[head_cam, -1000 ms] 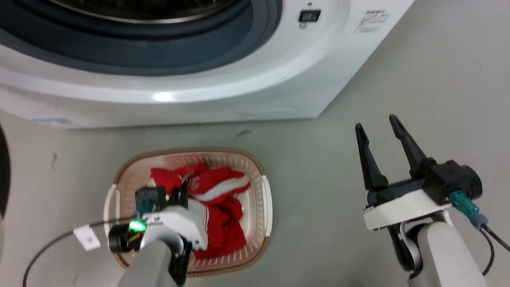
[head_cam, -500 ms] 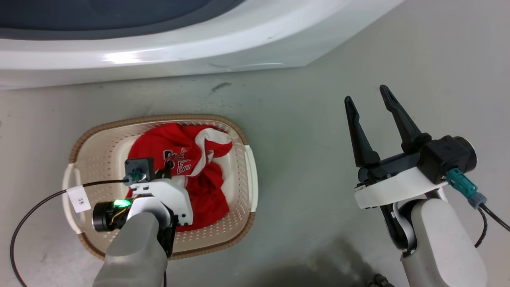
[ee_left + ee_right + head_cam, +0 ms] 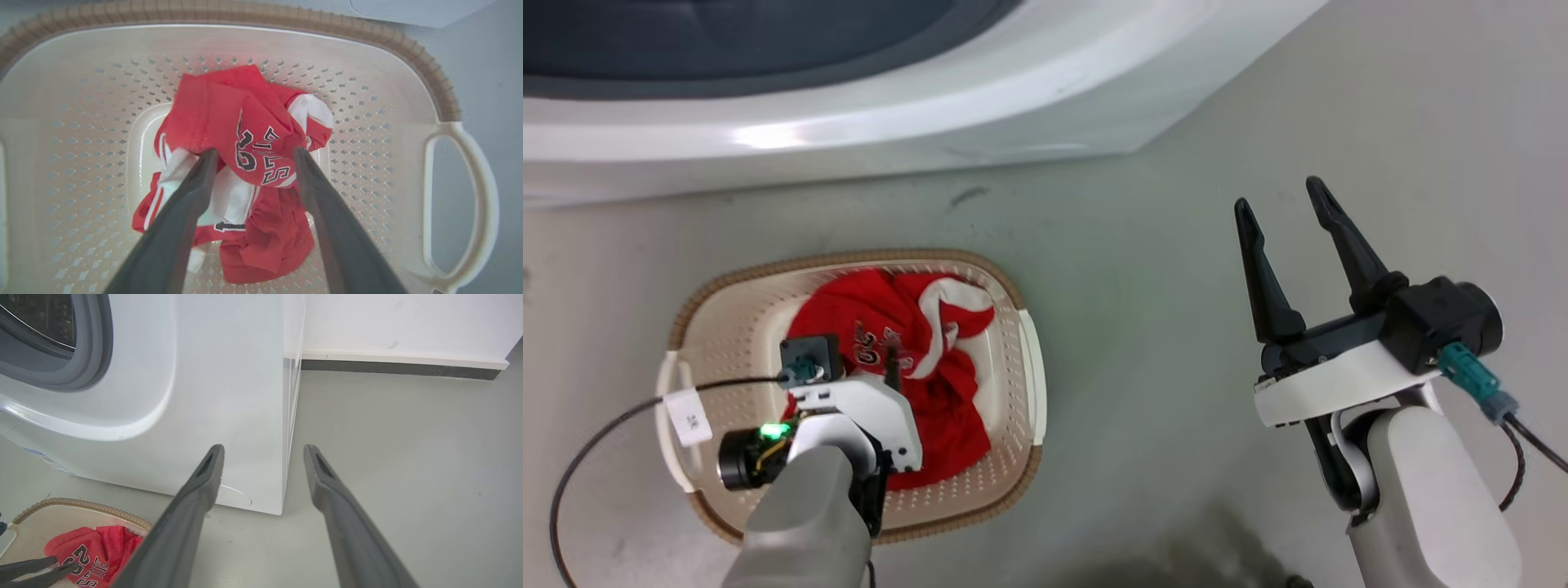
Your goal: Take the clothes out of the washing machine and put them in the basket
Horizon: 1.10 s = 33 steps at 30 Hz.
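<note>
Since half a second ago the clothes (image 3: 222, 118) have slumped into a new fold inside the basket (image 3: 439, 92) — different black figures face up beside my left wrist than before. They lie heaped on the basket's bottom: red jersey cloth with white trim and white-edged black numbers, and a plain white piece (image 3: 231, 200) tucked under the top fold. My left gripper (image 3: 254, 153) slants down at the heap with its two fingers spread well apart, one to each side of the lettered fold. Nothing is pinched between them; whether the tips brush the cloth I cannot quite tell from the wrist view. The basket stands on the grey floor (image 3: 1143, 269) just in front of the washing machine (image 3: 980, 114), whose white front and dark grey door ring (image 3: 768, 49) run along the top of the head view. My right gripper (image 3: 1277, 193) hangs over bare floor well to the right of the basket — fingers parted, holding nothing, aimed toward the washer's front corner.
</note>
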Tool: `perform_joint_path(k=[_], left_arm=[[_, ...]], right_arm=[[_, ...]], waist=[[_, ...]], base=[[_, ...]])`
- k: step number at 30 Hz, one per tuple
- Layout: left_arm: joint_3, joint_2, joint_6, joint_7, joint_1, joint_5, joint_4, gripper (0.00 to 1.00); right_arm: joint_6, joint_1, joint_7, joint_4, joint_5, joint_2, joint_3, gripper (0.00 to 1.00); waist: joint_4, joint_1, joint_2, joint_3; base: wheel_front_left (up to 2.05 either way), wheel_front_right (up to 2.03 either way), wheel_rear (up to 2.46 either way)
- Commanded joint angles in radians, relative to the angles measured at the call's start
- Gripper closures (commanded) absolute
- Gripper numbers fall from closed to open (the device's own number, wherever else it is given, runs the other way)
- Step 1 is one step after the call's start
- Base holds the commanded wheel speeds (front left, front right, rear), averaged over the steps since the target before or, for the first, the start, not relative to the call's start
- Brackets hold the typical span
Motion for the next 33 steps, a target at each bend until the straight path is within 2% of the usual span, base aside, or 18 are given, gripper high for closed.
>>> perform_joint_path(k=[1,4,15,25,33], left_arm=[[0.007,-0.004,-0.008,-0.002,0.034,-0.008,-0.016,0.00],[0.018,-0.008,-0.017,-0.002,0.079,-0.012,-0.081,0.00],[0.044,-0.020,-0.007,-0.002,0.273,0.046,-0.411,0.00],[0.032,-0.021,0.001,-0.002,0.391,0.107,-0.786,0.00],[0.026,-0.021,-0.002,-0.002,0.474,0.177,-0.988,0.00]], right_arm=[[-0.001,0.017,-0.005,0.009,-0.010,0.000,-0.004,0.00],[-0.001,0.043,-0.004,0.028,-0.024,0.000,-0.014,0.00],[-0.001,0.140,-0.004,0.062,-0.063,0.000,-0.078,0.00],[-0.001,0.213,0.005,0.035,-0.086,0.000,-0.131,0.00],[-0.001,0.272,0.032,-0.007,-0.098,0.000,-0.153,0.00]], waist=[[0.023,-0.0001,0.0000,-0.065],[0.042,-0.0001,0.0000,-0.146],[0.105,-0.0001,0.0000,-0.371],[0.143,-0.0001,0.0000,-0.498],[0.156,-0.0001,0.0000,-0.575]], base=[[0.00,0.00,0.00],[0.00,0.00,0.00],[0.00,0.00,0.00],[0.00,0.00,0.00],[0.00,0.00,0.00]])
